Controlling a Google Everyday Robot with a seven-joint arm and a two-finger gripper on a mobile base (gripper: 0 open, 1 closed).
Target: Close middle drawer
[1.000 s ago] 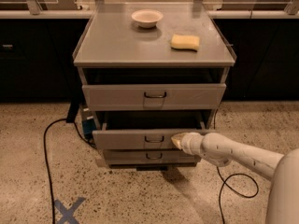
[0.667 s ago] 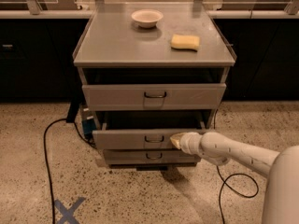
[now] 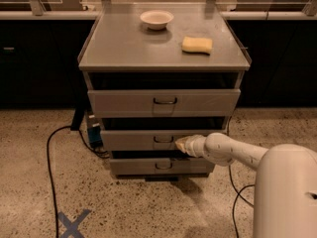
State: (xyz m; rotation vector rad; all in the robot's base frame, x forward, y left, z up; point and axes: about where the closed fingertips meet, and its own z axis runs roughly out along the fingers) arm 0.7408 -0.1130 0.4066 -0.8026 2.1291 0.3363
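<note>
Plainly, the coming move turns on one relation. The middle drawer [image 3: 129, 141] lies straight beyond the gripper [image 3: 182, 144], toward the body of the cabinet [image 3: 124, 43]. Its long axis runs side to side across the cabinet's front, square to the line along which a push would travel.

The drawer sits in the second of the cabinet's three slots. It is drawn out from the cabinet's face, with a dark gap showing above its low front panel. Its small dark handle [image 3: 163, 139] is at the centre of that panel.

The gripper is at the panel, just to the right of the handle and level with it. Whether it presses on the metal or stops just short cannot be told. The gripper is shut, and nothing appears to be held in it. The robot's single arm [image 3: 233, 152] reaches in from the cabinet's front right, angled slightly across the panel rather than dead square to it.

Above, the top drawer [image 3: 198, 103] stands out further from the cabinet. Below, the bottom drawer [image 3: 133, 166] also juts a little. On the cabinet's top rest a bowl [image 3: 156, 19] and a sponge [image 3: 197, 44], well apart from the work.

The likely need is a steady shove inward. Because the contact is off-centre, the drawer may skew on its runners.
</note>
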